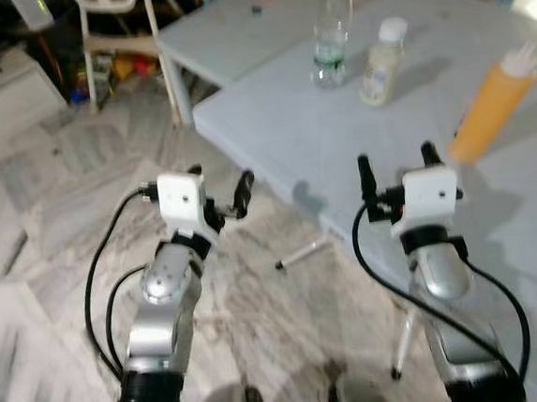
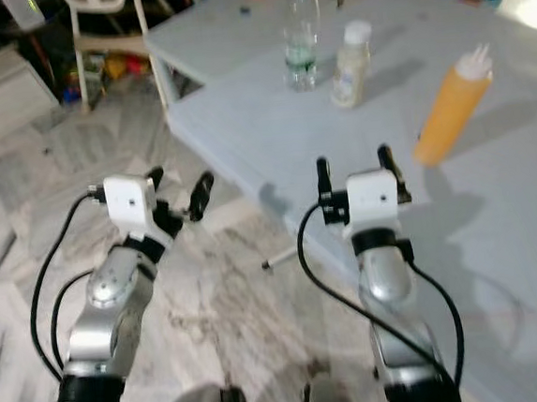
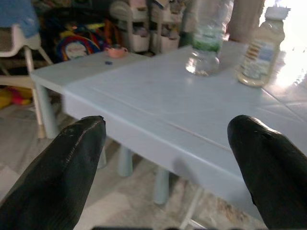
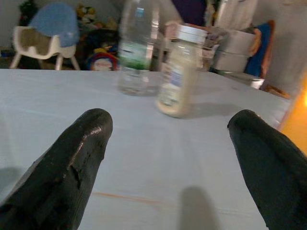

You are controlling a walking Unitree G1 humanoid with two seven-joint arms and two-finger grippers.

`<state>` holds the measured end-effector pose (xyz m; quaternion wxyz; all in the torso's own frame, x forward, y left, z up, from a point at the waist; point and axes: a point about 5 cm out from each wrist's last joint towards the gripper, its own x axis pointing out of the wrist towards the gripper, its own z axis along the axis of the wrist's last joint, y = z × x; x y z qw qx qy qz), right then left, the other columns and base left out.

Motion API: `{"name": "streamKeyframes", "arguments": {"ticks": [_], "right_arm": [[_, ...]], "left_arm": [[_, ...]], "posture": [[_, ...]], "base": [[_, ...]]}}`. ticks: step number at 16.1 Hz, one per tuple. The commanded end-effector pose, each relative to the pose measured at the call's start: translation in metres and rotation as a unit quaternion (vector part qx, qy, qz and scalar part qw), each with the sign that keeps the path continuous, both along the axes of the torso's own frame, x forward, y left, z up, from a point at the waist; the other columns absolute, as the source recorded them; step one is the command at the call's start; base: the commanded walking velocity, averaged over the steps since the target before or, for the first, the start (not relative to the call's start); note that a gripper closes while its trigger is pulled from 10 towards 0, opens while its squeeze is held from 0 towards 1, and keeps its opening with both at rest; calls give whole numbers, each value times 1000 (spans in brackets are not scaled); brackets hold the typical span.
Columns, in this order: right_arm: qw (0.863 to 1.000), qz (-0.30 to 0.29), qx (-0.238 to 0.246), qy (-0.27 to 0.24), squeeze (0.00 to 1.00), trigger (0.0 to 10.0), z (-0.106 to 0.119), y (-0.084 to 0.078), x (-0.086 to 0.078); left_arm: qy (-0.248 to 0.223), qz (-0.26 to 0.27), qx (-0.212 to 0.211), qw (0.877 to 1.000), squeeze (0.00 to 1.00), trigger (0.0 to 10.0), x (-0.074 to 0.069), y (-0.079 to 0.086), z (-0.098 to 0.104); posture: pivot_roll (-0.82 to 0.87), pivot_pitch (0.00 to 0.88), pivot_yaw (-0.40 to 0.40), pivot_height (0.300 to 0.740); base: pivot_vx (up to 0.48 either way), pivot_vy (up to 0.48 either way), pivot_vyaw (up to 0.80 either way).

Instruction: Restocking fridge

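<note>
Three restock items stand upright on the pale blue table [image 1: 271, 125]: clear water bottle [image 1: 332, 35], cream-filled bottle [image 1: 380, 61] just beside it, orange squeeze bottle [image 1: 494, 106] well apart toward the robot's right. Right gripper [image 1: 395, 166] hovers over the table's near part, fingers spread, empty; left gripper [image 1: 220, 188] likewise released, off the table edge over marble floor [image 1: 44, 221]. Judgement: advance the right gripper to the cream bottle, centre its body between the fingers below the cap, and close without nudging the water bottle.

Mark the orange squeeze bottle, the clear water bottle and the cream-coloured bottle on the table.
orange squeeze bottle [image 1: 491, 111], left eye view, middle of its body.
clear water bottle [image 1: 332, 45], left eye view, its label band.
cream-coloured bottle [image 4: 175, 81], right wrist view, its label.
</note>
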<state>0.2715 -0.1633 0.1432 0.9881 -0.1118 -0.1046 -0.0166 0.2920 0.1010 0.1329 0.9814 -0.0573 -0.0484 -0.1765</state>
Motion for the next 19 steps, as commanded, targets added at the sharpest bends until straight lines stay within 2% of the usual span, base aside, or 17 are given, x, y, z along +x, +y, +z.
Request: {"name": "streamKeyframes", "arguments": {"ticks": [1, 6, 11, 19], "right_arm": [[1000, -19, -3, 7, 0, 10000, -4, -8, -2], [1000, -18, -5, 4, 0, 10000, -3, -7, -1], [1000, -11, -13, -8, 0, 10000, 1, -5, 0], [1000, 26, -17, -4, 0, 10000, -1, 4, 0]], "left_arm": [[0, -5, 6, 1000, 0, 10000, -2, -4, 0], [-2, -17, -8, 1000, 0, 10000, -3, -4, 1], [-4, -16, -7, 1000, 0, 10000, -2, -5, 1], [-7, -8, -10, 1000, 0, 10000, -1, -2, 3]], "posture": [[-62, 110, 51, 740], [-62, 109, 49, 740], [-60, 106, 46, 740], [-58, 106, 45, 740]], "base": [[0, 0, -800], [0, 0, -800], [286, 0, -800], [60, 0, -59]]}}
